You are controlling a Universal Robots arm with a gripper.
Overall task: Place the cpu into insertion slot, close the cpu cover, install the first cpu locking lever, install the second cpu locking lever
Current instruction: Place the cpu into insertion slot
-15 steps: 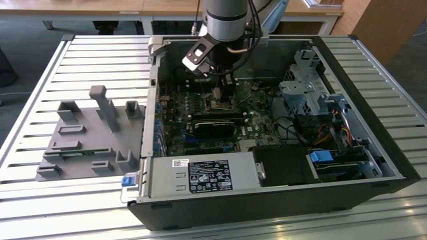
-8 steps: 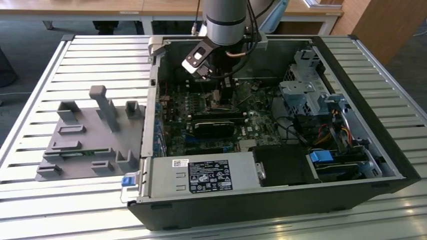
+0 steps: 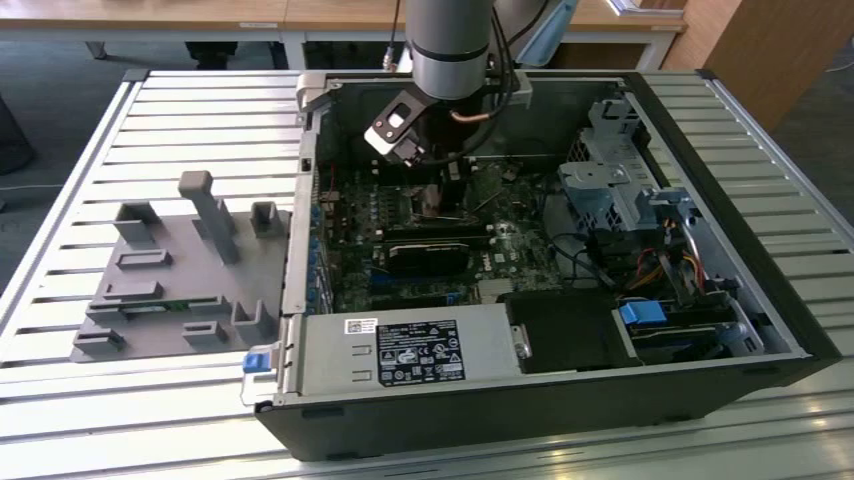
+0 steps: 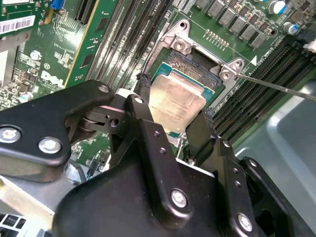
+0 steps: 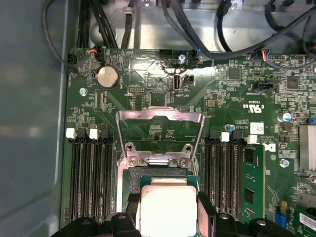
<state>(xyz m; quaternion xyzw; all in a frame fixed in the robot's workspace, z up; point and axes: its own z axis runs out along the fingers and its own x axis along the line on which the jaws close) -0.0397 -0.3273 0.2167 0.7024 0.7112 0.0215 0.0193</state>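
Gripper (image 4: 174, 109) clamps the cpu (image 4: 178, 94) over the insertion slot (image 4: 193, 63), cpu cover (image 5: 159, 121) raised, at the case's (image 3: 534, 425) eleven o'clock in the exterior view.

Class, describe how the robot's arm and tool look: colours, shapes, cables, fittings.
The arm is a smooth silvery-grey cylinder with a darker band, and a black cable loops beside it. The tool is matte black: angular linked plates studded with silvery screw heads, ending in two slim black fingers.
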